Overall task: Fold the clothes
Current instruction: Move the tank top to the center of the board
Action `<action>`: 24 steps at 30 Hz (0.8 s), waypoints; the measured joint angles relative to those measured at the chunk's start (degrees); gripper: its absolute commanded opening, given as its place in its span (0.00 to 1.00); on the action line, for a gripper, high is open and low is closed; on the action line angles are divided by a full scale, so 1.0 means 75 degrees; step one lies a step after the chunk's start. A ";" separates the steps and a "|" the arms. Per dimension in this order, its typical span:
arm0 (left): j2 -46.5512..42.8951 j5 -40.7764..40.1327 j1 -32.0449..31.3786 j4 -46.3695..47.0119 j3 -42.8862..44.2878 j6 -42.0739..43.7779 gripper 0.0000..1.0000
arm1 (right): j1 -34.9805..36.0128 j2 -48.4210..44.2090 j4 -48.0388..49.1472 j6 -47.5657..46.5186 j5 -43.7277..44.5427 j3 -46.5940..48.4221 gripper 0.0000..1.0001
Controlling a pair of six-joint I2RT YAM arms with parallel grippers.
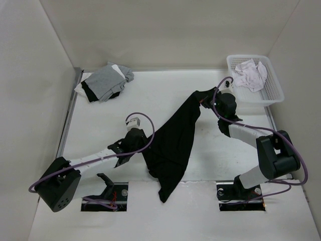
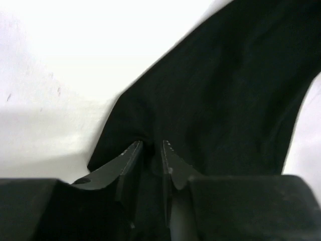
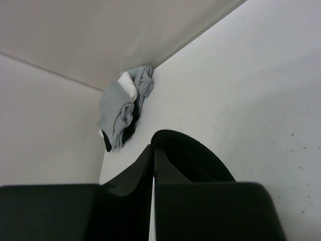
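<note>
The black clothes [image 1: 175, 140] hang in a long slanted drape from the far right down to the table's near edge. My right gripper [image 1: 204, 98] is shut on the top corner, and a curved black strap [image 3: 195, 160] loops out from its closed jaws [image 3: 153, 148]. My left gripper [image 1: 146, 152] sits at the garment's left edge, low and in the middle. In the left wrist view its jaws [image 2: 151, 145] stand a narrow gap apart. A bunched fold of the black fabric [image 2: 215, 90] lies at and between the tips.
A grey-and-white pile of garments [image 1: 105, 81] lies in the far left corner, also seen in the right wrist view [image 3: 123, 110]. A white basket [image 1: 275, 95] with a rumpled white cloth [image 1: 251, 74] stands at the far right. Walls close in the table on three sides.
</note>
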 measured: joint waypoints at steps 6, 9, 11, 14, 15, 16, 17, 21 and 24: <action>0.0166 0.0017 0.0568 0.0764 0.0297 -0.0009 0.03 | 0.0041 -0.0149 -0.0283 0.0006 -0.0096 0.0090 0.00; 0.0437 0.0431 0.1244 0.0933 0.1364 -0.0023 0.03 | 0.0044 -0.0434 -0.0903 -0.0058 -0.0192 0.0545 0.00; 0.0615 0.0775 0.1690 0.1029 0.2355 -0.0119 0.03 | 0.0047 -0.0729 -0.1448 -0.0172 -0.0251 0.1207 0.00; 0.0711 0.1428 0.2530 0.1609 0.4202 -0.0542 0.04 | 0.0114 -0.1818 -0.2162 -0.0463 -0.0312 0.2605 0.01; 0.0670 0.1521 0.2675 0.1725 0.4456 -0.0627 0.04 | 0.0160 -0.2124 -0.2203 -0.0522 -0.0309 0.2806 0.01; 0.0574 0.1781 0.2935 0.1824 0.4908 -0.0781 0.04 | 0.0239 -0.2570 -0.2334 -0.0595 -0.0309 0.2958 0.02; 0.0519 0.1920 0.3051 0.1886 0.5109 -0.0868 0.04 | 0.0303 -0.2949 -0.2442 -0.0638 -0.0309 0.2973 0.02; -0.0662 0.2786 0.3885 0.1827 0.4846 -0.1346 0.05 | 0.0915 -0.5750 -0.3284 -0.0597 -0.0210 0.1813 0.03; -0.1448 0.3098 0.4433 0.1918 0.3579 -0.1457 0.06 | 0.1317 -0.7426 -0.4188 -0.0268 0.0096 -0.0335 0.03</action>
